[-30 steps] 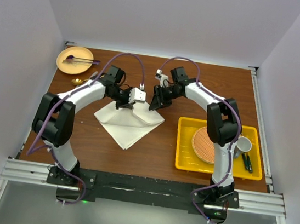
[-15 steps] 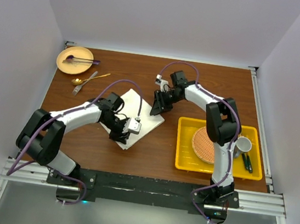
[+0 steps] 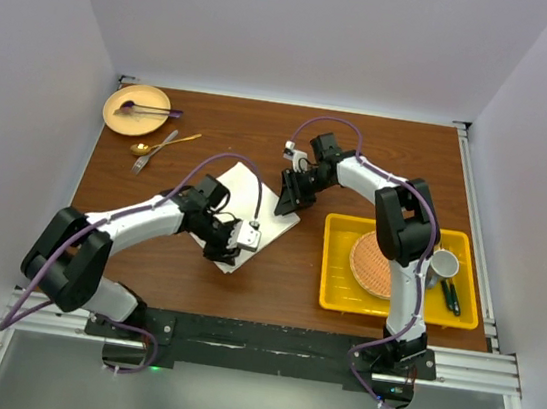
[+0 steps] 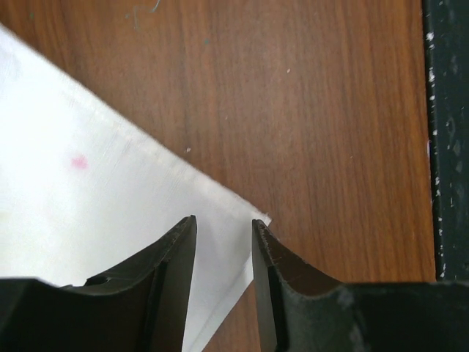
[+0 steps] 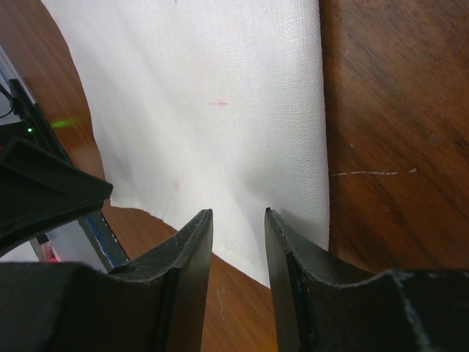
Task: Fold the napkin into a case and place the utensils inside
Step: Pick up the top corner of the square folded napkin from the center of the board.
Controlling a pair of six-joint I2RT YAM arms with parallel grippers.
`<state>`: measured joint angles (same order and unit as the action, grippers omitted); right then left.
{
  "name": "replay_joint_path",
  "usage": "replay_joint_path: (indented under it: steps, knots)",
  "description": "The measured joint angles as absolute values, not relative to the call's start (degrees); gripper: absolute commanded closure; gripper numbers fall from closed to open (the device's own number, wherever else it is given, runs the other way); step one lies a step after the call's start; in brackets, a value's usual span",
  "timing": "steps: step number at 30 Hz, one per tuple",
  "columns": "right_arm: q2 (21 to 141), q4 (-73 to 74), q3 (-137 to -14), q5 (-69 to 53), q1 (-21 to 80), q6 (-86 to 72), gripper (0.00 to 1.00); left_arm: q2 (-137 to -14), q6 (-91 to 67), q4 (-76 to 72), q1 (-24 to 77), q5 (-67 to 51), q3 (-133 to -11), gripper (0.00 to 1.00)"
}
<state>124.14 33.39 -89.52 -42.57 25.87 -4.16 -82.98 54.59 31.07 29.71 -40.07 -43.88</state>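
Note:
The cream-white napkin (image 3: 254,200) lies folded into a slanted rectangle at mid-table. My left gripper (image 3: 239,241) stands open low over its near corner; in the left wrist view the napkin (image 4: 88,191) lies flat, its corner showing between the parted jaws of the gripper (image 4: 223,224). My right gripper (image 3: 286,196) is open just above the cloth's right corner, and the right wrist view shows the napkin (image 5: 220,110) beneath the gripper (image 5: 238,213). A gold spoon and a silver fork lie crossed on the wood at the far left, away from both grippers.
A tan plate (image 3: 124,116) with a purple utensil (image 3: 145,108) sits in the far left corner. At the right, a yellow tray (image 3: 337,279) holds a round woven mat (image 3: 372,263), a white cup (image 3: 444,264) and dark green-handled utensils (image 3: 451,295).
My left gripper carried a far corner of the napkin toward the near edge, folding the cloth over itself, then opened and let go. The right gripper barely moved.

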Motion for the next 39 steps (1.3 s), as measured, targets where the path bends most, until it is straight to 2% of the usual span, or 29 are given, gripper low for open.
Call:
replay_joint_path:
  steps: [17, 25, 35, 39]
  knots:
    - [124.1, 33.4, -89.5, -42.6, 25.9, -4.0, 0.6, -79.5, 53.5, 25.9, 35.4, -33.7, -38.8, 0.58]
    - [124.1, 33.4, -89.5, -42.6, 25.9, -4.0, 0.6, -79.5, 53.2, 24.8, 35.4, -32.9, -38.8, 0.71]
    - [124.1, 33.4, -89.5, -42.6, 25.9, -4.1, 0.59, -79.5, 52.2, 24.7, 35.3, -32.8, -38.9, 1.0]
    - [124.1, 33.4, -89.5, -42.6, 25.9, -4.1, 0.59, -79.5, 52.2, 25.3, 34.3, -33.1, -40.0, 1.0]
